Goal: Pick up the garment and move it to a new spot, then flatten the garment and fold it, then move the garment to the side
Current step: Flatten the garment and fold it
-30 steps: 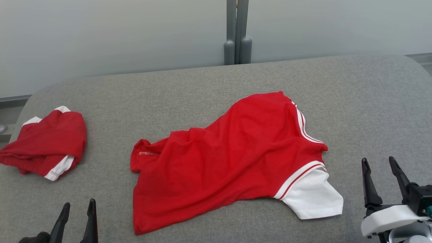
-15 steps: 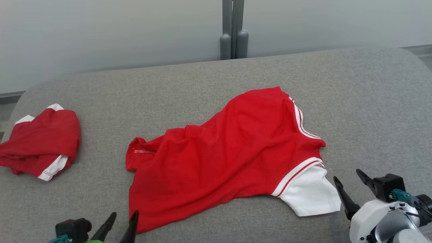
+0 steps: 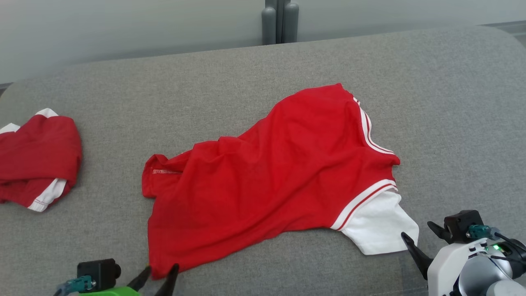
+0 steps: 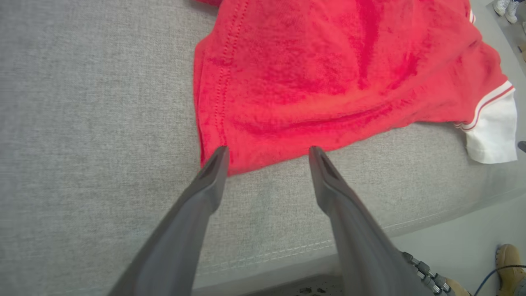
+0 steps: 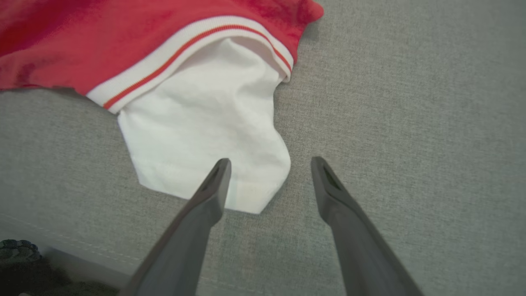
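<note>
Barely begun. Red T-shirt rumpled on grey cushion, unlifted: hem corner at tips of L fingers, white sleeve beside R fingers. Both prs spread wide, empty. Left: pick up, move, flatten, fold, set aside.

A wide grey fabric cushion is left bare to the right of and behind the crumpled red jersey with a white sleeve, which is spread across its middle. A bare strip is left between that jersey and a bundled red-and-white garment at the far left. Two grey upright posts are set just behind the back edge.
</note>
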Robot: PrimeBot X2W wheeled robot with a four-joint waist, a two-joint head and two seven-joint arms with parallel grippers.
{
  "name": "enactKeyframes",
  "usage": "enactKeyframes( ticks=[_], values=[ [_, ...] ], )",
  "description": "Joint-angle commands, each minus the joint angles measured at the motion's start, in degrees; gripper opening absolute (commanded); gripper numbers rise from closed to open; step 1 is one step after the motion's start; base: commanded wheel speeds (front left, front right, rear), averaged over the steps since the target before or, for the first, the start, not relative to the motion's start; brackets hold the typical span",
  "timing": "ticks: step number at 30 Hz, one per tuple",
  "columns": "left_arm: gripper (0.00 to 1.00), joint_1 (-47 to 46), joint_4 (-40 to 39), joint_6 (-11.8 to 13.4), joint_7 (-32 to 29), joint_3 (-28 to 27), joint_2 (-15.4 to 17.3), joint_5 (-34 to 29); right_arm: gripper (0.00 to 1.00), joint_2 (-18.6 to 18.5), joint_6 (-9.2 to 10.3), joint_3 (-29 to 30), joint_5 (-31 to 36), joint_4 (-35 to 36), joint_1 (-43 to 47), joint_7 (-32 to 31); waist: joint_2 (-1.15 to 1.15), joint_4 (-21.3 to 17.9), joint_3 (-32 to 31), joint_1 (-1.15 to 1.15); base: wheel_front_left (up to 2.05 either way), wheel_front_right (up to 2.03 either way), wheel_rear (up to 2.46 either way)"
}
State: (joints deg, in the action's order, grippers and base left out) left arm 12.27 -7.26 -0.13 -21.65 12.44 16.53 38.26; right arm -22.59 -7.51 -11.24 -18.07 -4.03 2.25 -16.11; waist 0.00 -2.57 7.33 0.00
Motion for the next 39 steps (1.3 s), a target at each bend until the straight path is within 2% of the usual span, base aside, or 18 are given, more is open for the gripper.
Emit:
enactKeyframes(
  ticks=[1,5,9,14,16,17,21,22,23,25,27,28,39],
  values=[
    [1.00,-0.41,0.57,0.95,0.41,-1.05,0.70,-0.80,1.00,-0.04,0.04,0.13,-0.07,0.19,-0.32,-0.02,0.00,-0.43,1.80,0.00,0.00,0.00,0.00],
    [1.00,-2.27,2.81,1.36,-0.53,-1.25,-0.26,0.73,1.00,0.47,0.04,-0.26,-0.15,-0.71,-2.03,0.02,0.00,-0.57,3.66,0.00,0.00,0.00,0.00],
    [1.00,-5.00,7.63,-0.31,-0.87,-0.74,-0.41,1.84,1.00,0.67,0.04,-2.02,-0.76,-2.22,-4.06,-0.33,0.00,-0.36,5.48,0.00,0.00,0.00,0.00],
    [1.00,-7.68,13.54,-0.99,-0.72,-0.01,-1.33,2.14,1.00,0.77,0.04,-4.53,-2.33,-4.24,-6.54,-0.54,0.00,-0.15,6.80,0.00,0.00,0.00,0.00],
    [1.00,-8.16,15.89,-1.10,-0.59,0.19,-1.10,1.65,0.19,0.44,0.04,-5.61,-3.30,-4.96,-7.09,-0.44,0.00,-0.04,6.97,0.00,0.00,0.00,0.00],
    [1.00,-8.32,16.91,-1.23,-0.55,0.33,-1.16,1.66,0.00,0.42,0.04,-5.65,-3.76,-5.28,-7.26,0.01,0.00,0.00,6.99,0.00,0.00,0.00,0.00],
    [1.00,-8.57,19.47,-1.28,-0.19,0.54,-1.57,1.80,0.00,-0.05,0.06,-5.85,-4.82,-6.43,-7.70,0.66,0.00,0.18,6.86,0.00,0.00,0.00,0.00],
    [0.91,-8.61,19.93,-1.39,-0.22,0.64,-1.56,1.86,0.00,-0.15,0.06,-6.02,-4.95,-6.65,-7.79,0.81,0.00,0.22,6.76,0.00,0.00,0.00,0.00],
    [0.80,-8.60,20.29,-1.46,-0.21,0.69,-1.59,2.00,0.00,-0.18,0.06,-6.21,-5.23,-6.73,-7.87,1.04,0.00,0.24,6.66,0.00,0.00,0.00,0.00],
    [0.47,-8.55,20.97,-1.34,0.09,0.89,-1.66,1.88,0.00,-0.30,0.06,-6.63,-5.77,-7.00,-7.97,1.36,0.00,0.24,6.43,0.00,0.00,0.00,0.00],
    [0.23,-8.39,21.58,-1.35,0.19,1.30,-1.90,1.63,0.00,-0.41,0.06,-6.96,-6.17,-7.28,-8.10,1.62,0.00,0.23,6.17,0.00,0.00,0.00,0.00],
    [0.01,-8.29,21.94,-1.43,0.26,1.64,-1.99,1.42,0.00,-0.51,0.06,-7.06,-6.37,-7.43,-8.15,1.82,0.00,0.21,6.05,0.00,0.00,0.00,0.00],
    [0.00,-7.35,21.91,-2.55,1.05,2.34,-2.20,2.14,0.00,-0.95,0.06,-7.05,-7.16,-8.31,-8.02,3.61,0.00,0.28,5.39,0.00,0.00,0.00,0.00]
  ],
)
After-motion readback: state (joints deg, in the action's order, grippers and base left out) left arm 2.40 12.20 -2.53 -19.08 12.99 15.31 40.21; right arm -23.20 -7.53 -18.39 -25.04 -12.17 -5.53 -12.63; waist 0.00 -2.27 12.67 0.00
